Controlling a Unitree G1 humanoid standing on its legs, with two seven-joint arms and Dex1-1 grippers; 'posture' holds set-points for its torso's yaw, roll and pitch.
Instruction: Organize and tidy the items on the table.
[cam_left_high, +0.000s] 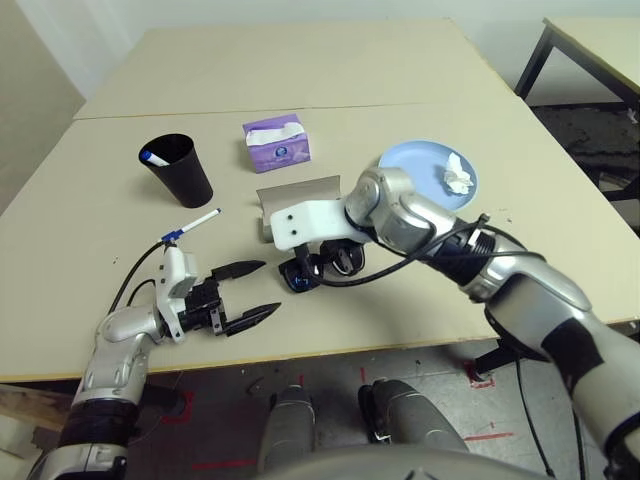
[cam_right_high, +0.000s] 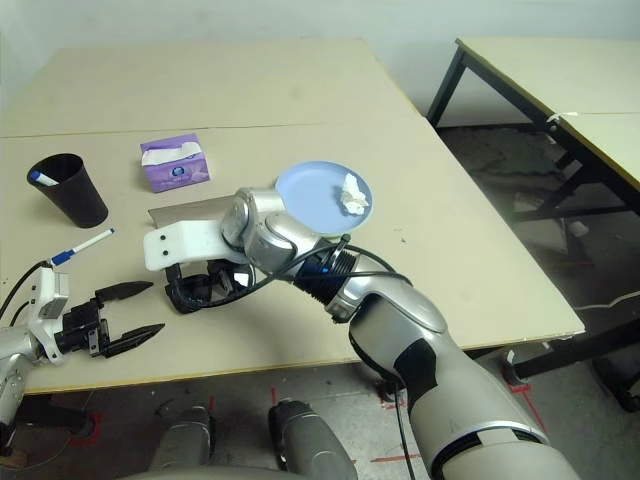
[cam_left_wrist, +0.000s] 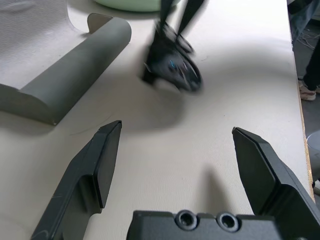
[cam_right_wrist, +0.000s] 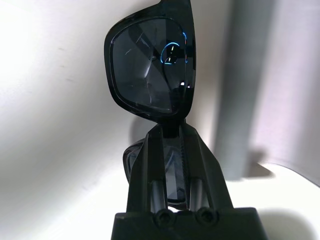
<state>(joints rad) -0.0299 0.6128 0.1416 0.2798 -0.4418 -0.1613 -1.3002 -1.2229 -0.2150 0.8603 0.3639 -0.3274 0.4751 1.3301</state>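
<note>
Pinching the black sunglasses (cam_right_wrist: 152, 70) at the bridge, the right gripper (cam_left_high: 318, 262) holds them at frame centre, below the grey glasses case (cam_left_high: 300, 192) — that narrow hold could let them swing or slip. Lower left, the left gripper (cam_left_high: 250, 290) gapes empty.

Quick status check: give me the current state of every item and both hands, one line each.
sunglasses: pinched in the right hand, just in front of the case.
right hand: shut on the sunglasses.
left hand: open, holding nothing.
glasses case: open, lying on the table.
blue plate: flat, crumpled tissue on it.
loose marker: capped, lying on the table.
black cup: upright, one marker inside.
tissue box: upright, tissue sticking out.
</note>
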